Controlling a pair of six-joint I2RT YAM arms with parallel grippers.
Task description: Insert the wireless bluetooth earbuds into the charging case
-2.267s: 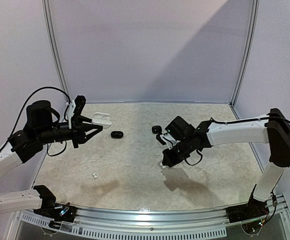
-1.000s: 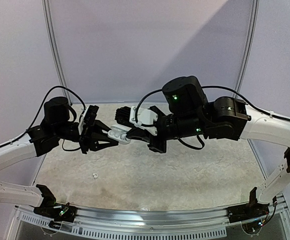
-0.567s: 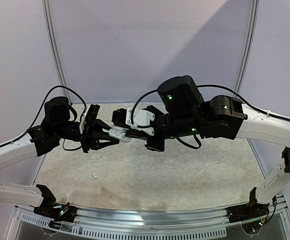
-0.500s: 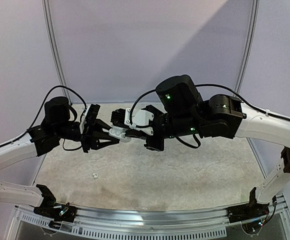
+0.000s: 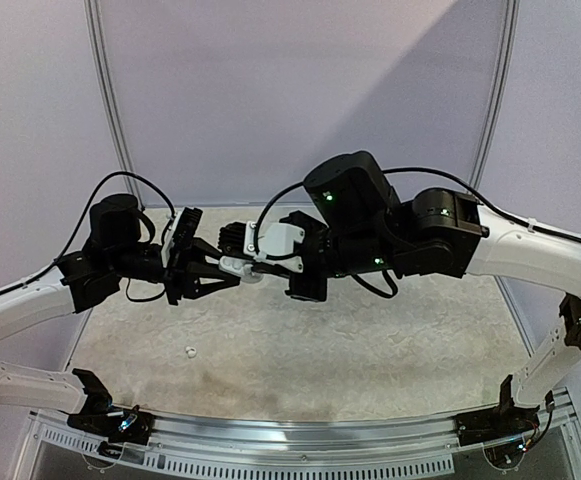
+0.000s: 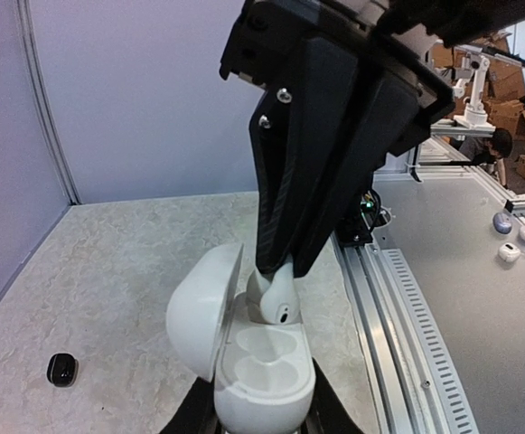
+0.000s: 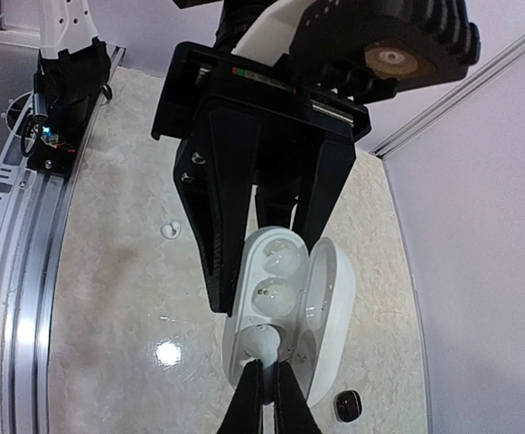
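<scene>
The right arm has risen off the table (image 5: 370, 340) and both arms have swung inward since the first frame, when the right one hung low over the surface and the left held the case out to the side. They meet in mid-air above the table's middle.

The left arm reaches up and to the right, elbow bent, wrist roughly level. The left gripper (image 5: 210, 272) clamps the lower half of the white case (image 6: 262, 362) from both sides, fingers pressed on its flanks. The lid (image 6: 203, 312) stands open, tipped back to the left in the left wrist view.

The right arm arches high from its base, its forearm running leftward and its wrist bulky above the meeting point. The right gripper (image 6: 278, 262) points down onto the case, with its jaws pinched tight on a white earbud (image 6: 276, 294). The earbud's rounded lower end sits in the mouth of the well farther from the left wrist, just beside the lid. Whether it is fully seated cannot be told. In the right wrist view the same earbud shows at the fingertips, at the near end of the case.

Another white earbud (image 5: 188, 351) lies on the table toward the left front, well apart from the grippers. A small black piece (image 6: 61, 369) rests on the table below the case.
</scene>
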